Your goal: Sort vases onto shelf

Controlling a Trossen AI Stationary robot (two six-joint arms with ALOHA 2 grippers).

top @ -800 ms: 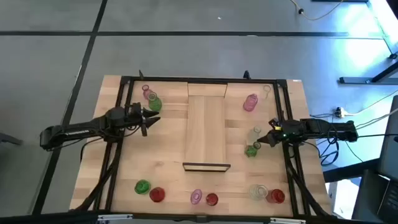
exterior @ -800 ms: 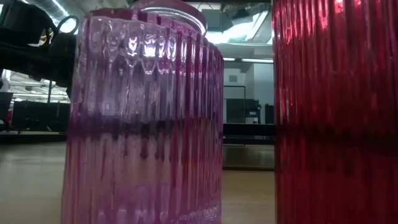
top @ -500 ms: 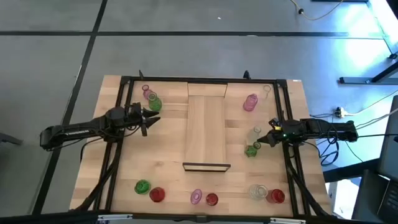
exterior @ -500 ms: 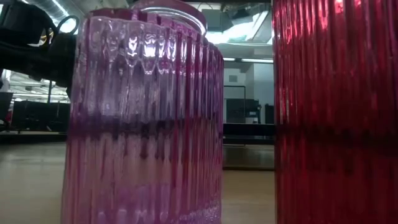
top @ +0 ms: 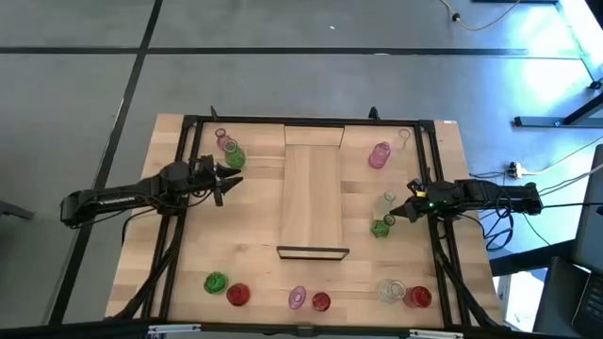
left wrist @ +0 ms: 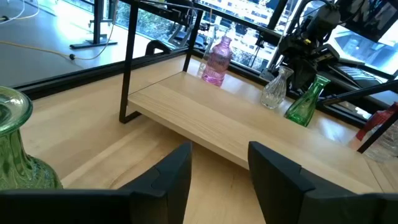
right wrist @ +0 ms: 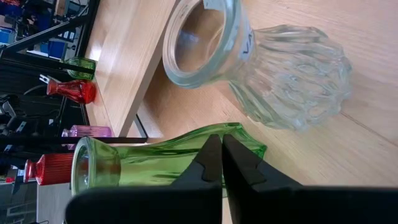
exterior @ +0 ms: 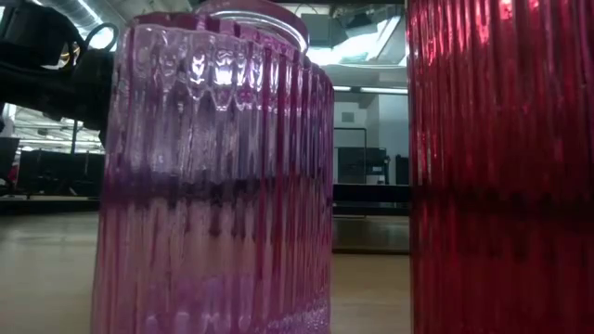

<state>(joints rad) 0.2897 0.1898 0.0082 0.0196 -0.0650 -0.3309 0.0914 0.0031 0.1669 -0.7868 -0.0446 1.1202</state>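
Seen from above, a long pale-wood shelf with thin black end frames [top: 314, 198] lies bare down the middle of the slatted wooden desk [top: 254, 264], w/ small translucent glass vases scattered round it. Far-left corner: a pink vase [top: 224, 141] touching a green vase [top: 235, 156]. Right of the shelf: a pink bottle-shaped vase [top: 379, 155], a small clear one [top: 404, 137] at the back rail, a clear ribbed vase [top: 387, 201] and, just beside it, a slender green vase [top: 382, 227]. Along the near edge stand six more: green [top: 216, 282], red [top: 237, 295], pink [top: 298, 298], red [top: 321, 301], clear [top: 391, 290], red [top: 418, 298].

The left end effector [top: 226, 180], fingers [left wrist: 165, 180] apart and holding nothing, hovers between the far-left pair and the shelf; its wrist cam looks across the shelf, a green vase cut off at the frame edge. The right end effector [top: 399, 216] sits beside the clear and green vases, its fingers pressed together w/ the green vase directly behind the tips; they grip nothing.

At desk level a ribbed pink vase [exterior: 218, 176] and a ribbed red vase [exterior: 501, 167] fill the lens, cropped top and bottom, blocking nearly everything behind. A dark piece of arm shows upper left; which arm can't be told.
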